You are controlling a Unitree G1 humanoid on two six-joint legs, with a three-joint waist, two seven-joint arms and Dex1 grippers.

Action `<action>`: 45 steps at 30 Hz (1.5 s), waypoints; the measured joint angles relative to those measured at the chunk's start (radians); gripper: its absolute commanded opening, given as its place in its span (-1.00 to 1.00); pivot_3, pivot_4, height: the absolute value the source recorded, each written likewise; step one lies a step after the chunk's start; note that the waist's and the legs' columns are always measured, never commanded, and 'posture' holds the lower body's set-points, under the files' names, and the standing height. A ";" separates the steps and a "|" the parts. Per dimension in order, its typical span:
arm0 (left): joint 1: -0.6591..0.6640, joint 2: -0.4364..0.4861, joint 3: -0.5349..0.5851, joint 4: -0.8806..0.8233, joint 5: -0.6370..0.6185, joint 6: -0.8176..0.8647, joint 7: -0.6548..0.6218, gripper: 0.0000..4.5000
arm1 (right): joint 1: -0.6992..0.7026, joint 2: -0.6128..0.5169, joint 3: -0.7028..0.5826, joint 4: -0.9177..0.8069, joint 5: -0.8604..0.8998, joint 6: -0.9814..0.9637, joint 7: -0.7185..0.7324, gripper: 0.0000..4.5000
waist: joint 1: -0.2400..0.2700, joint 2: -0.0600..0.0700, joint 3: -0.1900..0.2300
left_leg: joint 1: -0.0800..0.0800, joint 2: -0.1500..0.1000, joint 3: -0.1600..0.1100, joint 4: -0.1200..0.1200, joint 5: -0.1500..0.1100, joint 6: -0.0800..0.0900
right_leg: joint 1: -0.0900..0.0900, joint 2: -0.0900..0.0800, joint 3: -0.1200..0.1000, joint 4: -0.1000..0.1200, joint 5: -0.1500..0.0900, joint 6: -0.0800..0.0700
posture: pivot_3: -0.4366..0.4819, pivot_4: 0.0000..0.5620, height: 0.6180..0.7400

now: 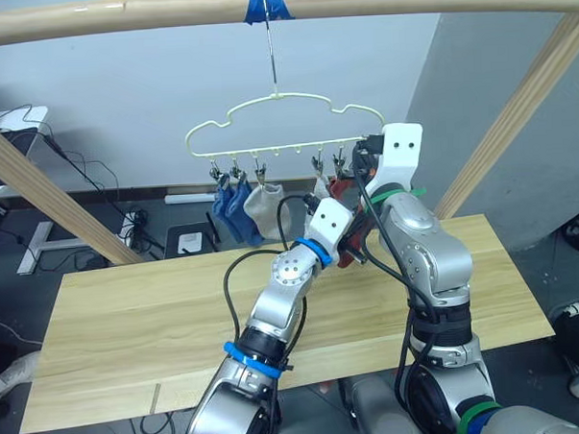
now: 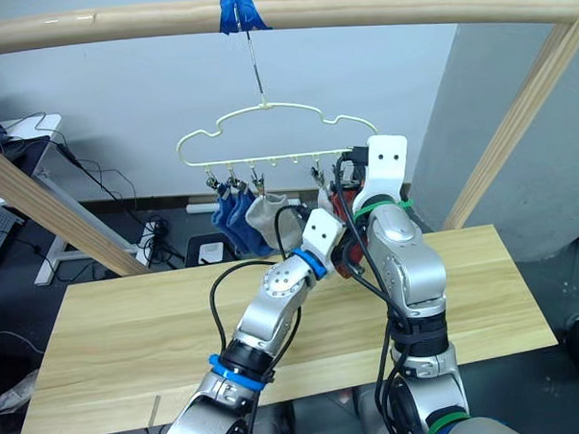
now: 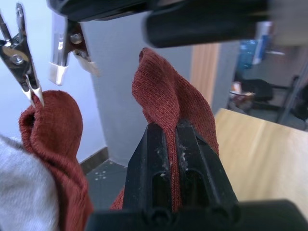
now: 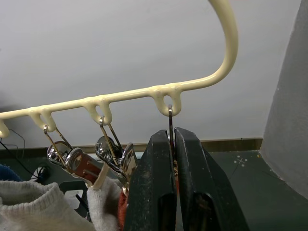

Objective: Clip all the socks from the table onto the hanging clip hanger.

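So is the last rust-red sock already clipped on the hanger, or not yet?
Not yet. The left pincer is shut on the rust-red sock, held up beside the clip hanger; no clip bites it. The right pincer pinches the end clip.

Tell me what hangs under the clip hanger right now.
Under the clip hanger hang two blue socks, two grey-white socks and a rust-red sock. The left gripper holds another rust-red sock. The arms cover the end clips.
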 measured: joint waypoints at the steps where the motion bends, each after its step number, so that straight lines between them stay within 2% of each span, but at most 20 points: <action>1: -0.007 -0.001 0.008 0.020 0.000 0.000 0.009 -0.99 | 0.000 -0.001 0.000 -0.001 0.000 0.000 0.000 -1.00 | 0.000 0.000 0.000 | 0.000 0.000 0.000 0.000 0.000 0.000 | 0.000 0.000 0.000 0.000 0.000 0.000 | -0.57 -0.17 1.00; 6: -0.023 -0.001 0.045 0.067 0.000 -0.005 0.040 -0.99 | 0.000 -0.002 0.000 -0.002 0.000 0.002 0.000 -1.00 | -0.002 0.000 0.000 | 0.000 0.000 0.000 0.000 0.000 0.000 | 0.000 0.000 0.000 -0.001 0.000 0.000 | -0.57 -0.17 1.00; 30: -0.063 -0.016 0.074 0.071 0.000 -0.022 0.062 -0.99 | 0.000 -0.012 0.014 -0.002 -0.002 0.015 0.002 -1.00 | -0.002 0.000 0.000 | -0.001 0.000 0.000 -0.001 0.000 0.000 | 0.000 0.000 0.000 -0.002 0.000 0.000 | -0.56 -0.16 1.00; 33: -0.063 -0.016 0.075 0.075 0.000 -0.023 0.062 -1.00 | 0.000 -0.012 0.013 -0.002 -0.002 0.014 -0.003 -0.63 | -0.002 0.000 0.000 | -0.001 0.000 0.000 -0.001 0.000 0.000 | 0.000 0.000 0.000 -0.002 0.000 0.000 | -0.56 -0.16 1.00; 38: -0.075 -0.021 0.076 0.098 0.000 -0.032 0.066 -1.00 | 0.000 -0.010 0.011 -0.003 -0.001 0.012 -0.006 0.19 | -0.002 0.000 0.001 | -0.001 0.000 0.000 -0.002 0.000 0.000 | 0.000 0.000 0.000 -0.002 0.000 0.000 | -0.56 -0.16 1.00; 39: -0.077 -0.023 0.076 0.101 0.001 -0.034 0.070 -1.00 | 0.000 -0.008 0.009 -0.004 -0.001 0.012 -0.008 0.41 | -0.002 0.000 0.001 | -0.001 0.000 0.000 -0.002 0.000 0.000 | 0.000 0.000 0.000 -0.003 0.000 0.000 | -0.56 -0.16 1.00; 40: -0.078 -0.024 0.076 0.102 0.001 -0.035 0.072 -1.00 | 0.000 -0.006 0.006 -0.008 0.000 0.012 -0.011 0.52 | -0.002 0.000 0.001 | -0.001 0.000 0.000 -0.002 0.000 0.000 | 0.000 0.000 0.000 -0.003 0.000 0.000 | -0.56 -0.16 1.00; 41: -0.078 -0.024 0.076 0.102 0.001 -0.035 0.072 -1.00 | 0.000 -0.005 0.000 -0.013 0.001 0.012 -0.012 0.52 | -0.002 0.000 0.002 | -0.001 0.000 0.000 -0.003 0.000 0.000 | 0.000 0.000 0.000 -0.003 0.000 0.000 | -0.56 -0.16 1.00; 45: -0.078 -0.019 0.075 0.100 -0.001 -0.027 0.055 -0.53 | 0.015 -0.018 -0.010 -0.089 0.016 0.023 0.009 0.54 | -0.002 0.000 0.002 | -0.001 0.000 0.000 -0.006 0.000 0.000 | 0.000 0.000 -0.001 -0.008 0.000 0.001 | -0.55 -0.17 1.00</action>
